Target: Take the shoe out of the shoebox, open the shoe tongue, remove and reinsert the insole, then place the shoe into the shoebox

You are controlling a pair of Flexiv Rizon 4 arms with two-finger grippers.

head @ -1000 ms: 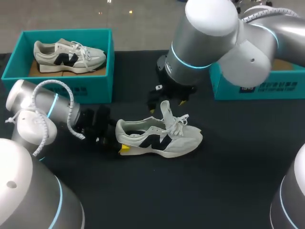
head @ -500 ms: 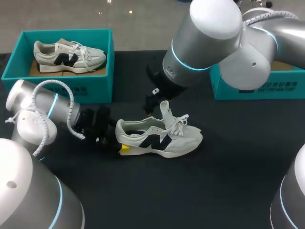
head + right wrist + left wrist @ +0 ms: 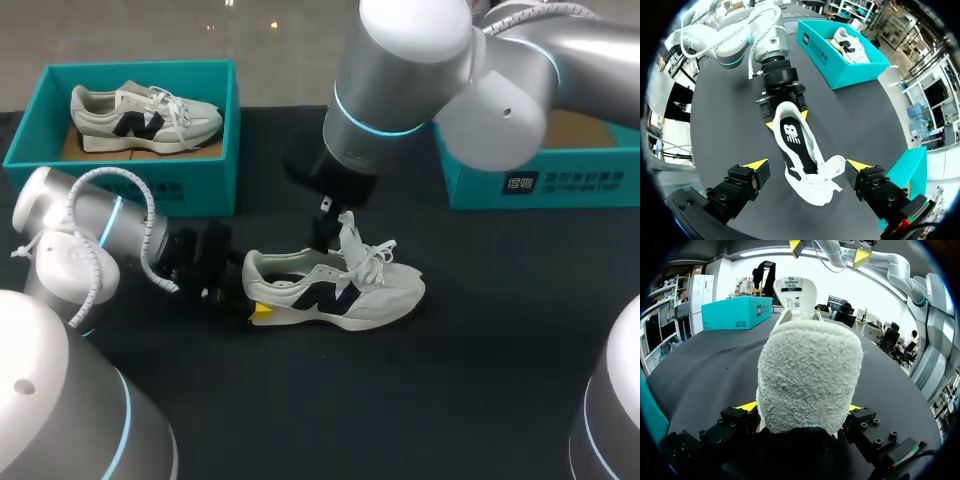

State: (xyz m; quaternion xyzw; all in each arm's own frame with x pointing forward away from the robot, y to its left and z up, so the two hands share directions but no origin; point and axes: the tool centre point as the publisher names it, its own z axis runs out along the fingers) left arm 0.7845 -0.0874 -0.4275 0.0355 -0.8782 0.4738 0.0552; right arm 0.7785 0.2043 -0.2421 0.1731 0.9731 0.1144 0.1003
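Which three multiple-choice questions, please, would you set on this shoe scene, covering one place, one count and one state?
1. Where is the grey-white sneaker with the raised tongue? A in a box; B on the black table; C in the air.
2. How many sneakers show in the head view? A one; B three; C two.
3. How is the left gripper? A shut on that sneaker's heel; B open; C out of view.
Answers: 1 B, it rests on the tabletop; 2 C, a second sneaker lies in the teal cardboard shoebox; 3 A, both yellow tips press the heel's sides.
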